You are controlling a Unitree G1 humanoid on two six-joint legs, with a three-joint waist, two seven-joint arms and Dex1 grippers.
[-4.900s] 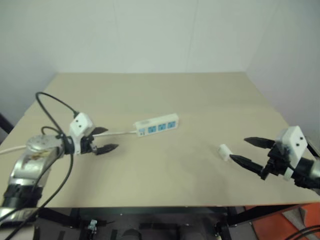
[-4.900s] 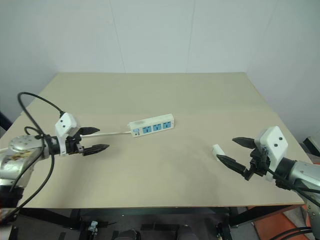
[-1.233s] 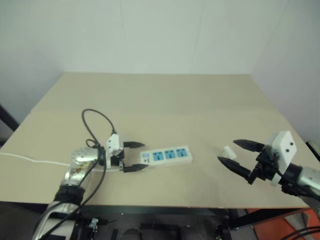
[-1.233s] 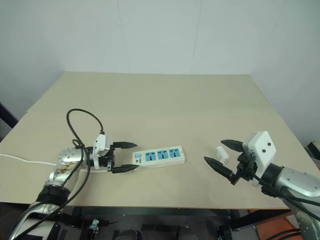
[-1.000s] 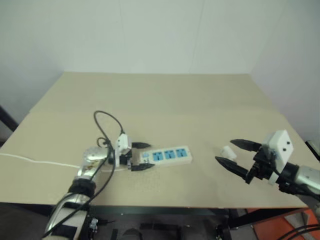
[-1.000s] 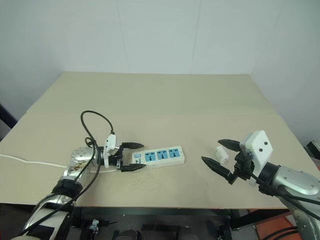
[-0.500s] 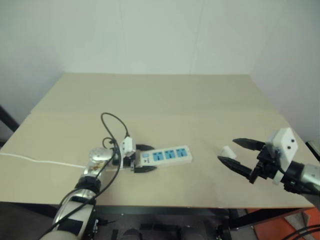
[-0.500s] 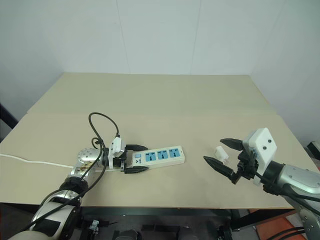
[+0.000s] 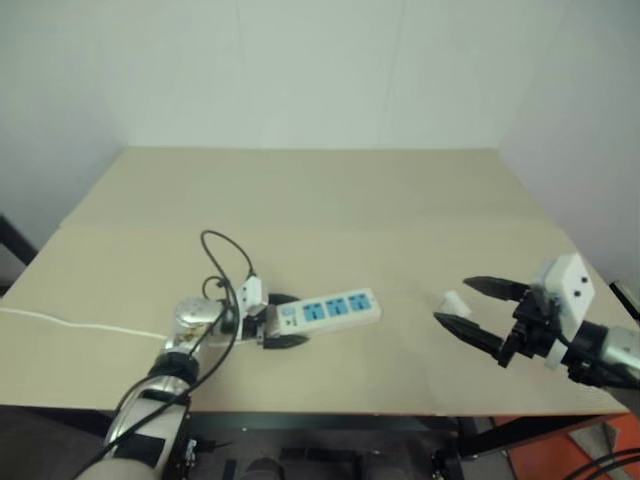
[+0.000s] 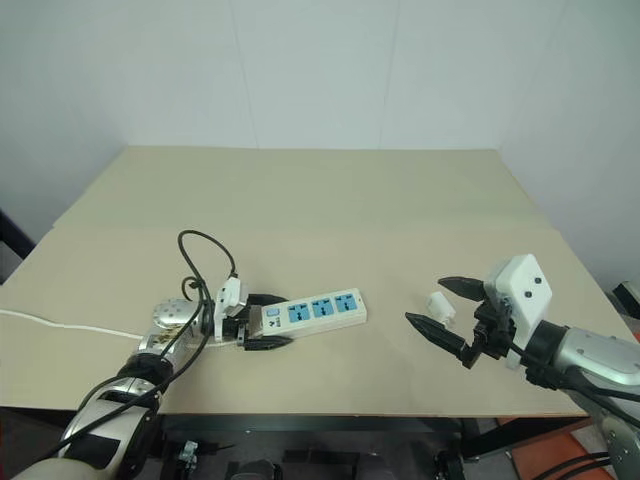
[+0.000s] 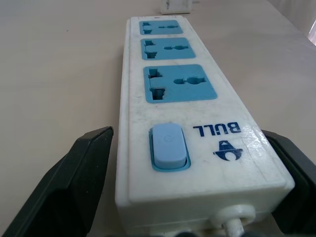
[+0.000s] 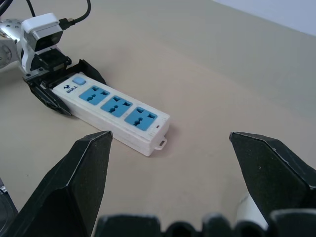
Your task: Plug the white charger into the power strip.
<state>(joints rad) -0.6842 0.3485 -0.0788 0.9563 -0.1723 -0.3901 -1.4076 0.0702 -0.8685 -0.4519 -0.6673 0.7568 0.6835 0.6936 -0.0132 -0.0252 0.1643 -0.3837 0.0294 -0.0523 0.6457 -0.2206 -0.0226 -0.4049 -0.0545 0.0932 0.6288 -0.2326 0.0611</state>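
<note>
Left hand spread, straddling power strip end — white charger beyond.

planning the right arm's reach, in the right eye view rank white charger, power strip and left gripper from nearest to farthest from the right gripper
1. white charger: on the table right beside the open right gripper, by its far finger.
2. power strip: mid-table, toward the robot's left.
3. left gripper: farthest, its open fingers either side of the strip's switch end.

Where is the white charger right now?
In the right eye view the charger lies on the table toward the robot's right, between the fingers of the open right pincer, well apart from the strip.
</note>
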